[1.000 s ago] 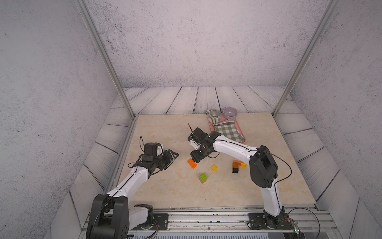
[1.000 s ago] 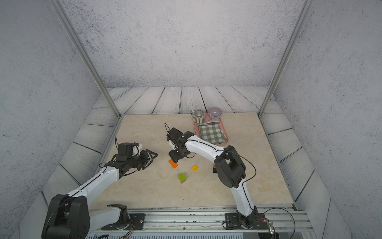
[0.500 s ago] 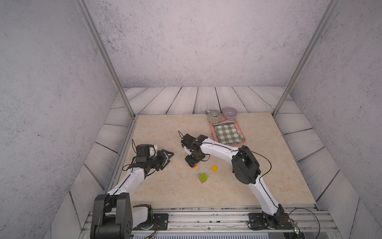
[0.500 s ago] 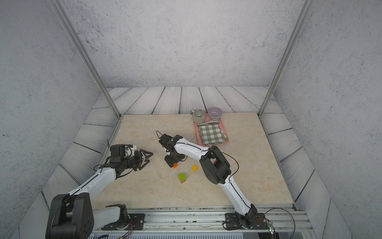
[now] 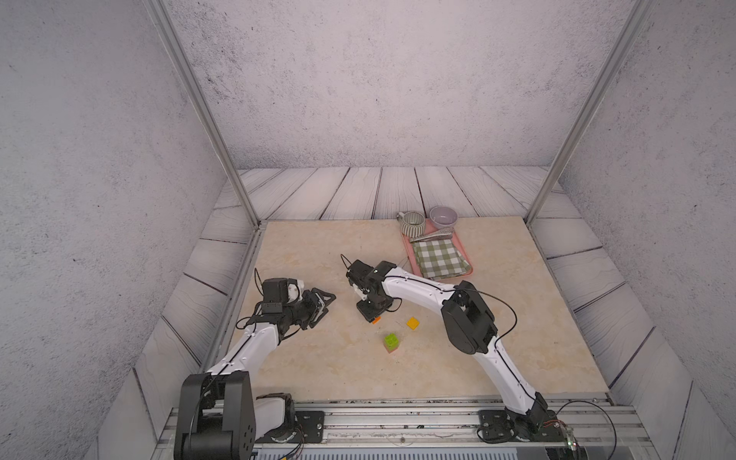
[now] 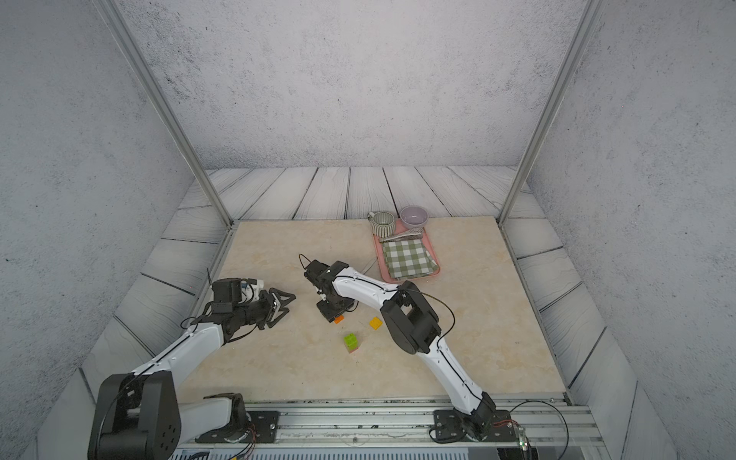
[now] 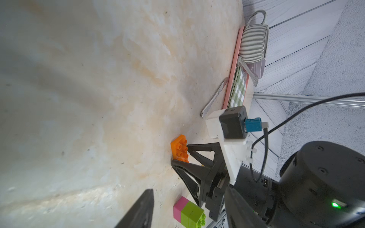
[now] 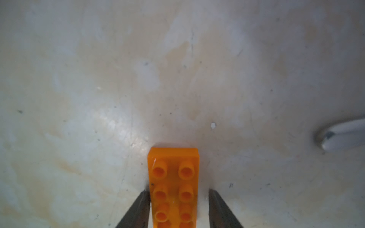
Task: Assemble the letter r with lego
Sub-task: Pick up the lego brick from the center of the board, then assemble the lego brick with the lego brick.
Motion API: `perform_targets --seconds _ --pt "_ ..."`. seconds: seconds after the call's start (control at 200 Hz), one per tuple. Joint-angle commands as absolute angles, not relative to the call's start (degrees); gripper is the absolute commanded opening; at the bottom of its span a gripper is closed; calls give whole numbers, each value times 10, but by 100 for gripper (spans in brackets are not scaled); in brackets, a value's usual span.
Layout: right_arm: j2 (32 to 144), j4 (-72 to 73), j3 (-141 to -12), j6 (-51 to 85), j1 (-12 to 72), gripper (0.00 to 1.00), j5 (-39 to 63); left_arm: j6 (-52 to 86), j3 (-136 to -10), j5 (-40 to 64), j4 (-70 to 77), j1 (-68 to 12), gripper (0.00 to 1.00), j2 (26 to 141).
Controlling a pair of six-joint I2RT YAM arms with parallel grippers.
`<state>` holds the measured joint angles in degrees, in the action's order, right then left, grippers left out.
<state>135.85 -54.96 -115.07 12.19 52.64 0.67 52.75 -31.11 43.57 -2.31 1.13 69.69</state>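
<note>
The right gripper (image 8: 178,194) stands low over a long orange studded plastic brick (image 8: 173,177) that lies flat on the beige marbled tabletop (image 5: 310,247). Its fingers straddle the brick. One touches a long side and the other stands just off the opposite side, so the jaws are parted, not clamped. In both top views the gripper body hides most of this brick.

Nearer the robot lie a small yellow square brick (image 5: 413,323) and a lime green brick (image 5: 391,339) stacked on a magenta brick (image 7: 178,207), each apart from the orange one. A metal spoon (image 7: 213,98) lies beside the tray.

The left gripper (image 5: 324,306) hovers toward the table's left edge, fingers spread wide and holding nothing.

A pink rectangular tray (image 5: 408,255) holds a folded green-checked cloth (image 5: 438,259). Metal tongs (image 5: 432,235) lie across its far end, by a striped ribbed mug (image 5: 413,224) and a lilac bowl (image 5: 443,216).
</note>
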Motion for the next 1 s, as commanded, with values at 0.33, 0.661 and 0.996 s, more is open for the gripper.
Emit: perform_targets --seconds 0.33,0.661,0.996 --pt "1320 -513 -1105 88 530 23 51 476 -318 430 -66 16 62 678" --pt "999 -400 -778 54 422 0 85 439 -398 368 -34 -152 65 749" --pt "950 -432 -656 22 421 0 11 465 -507 400 98 -283 53 966"
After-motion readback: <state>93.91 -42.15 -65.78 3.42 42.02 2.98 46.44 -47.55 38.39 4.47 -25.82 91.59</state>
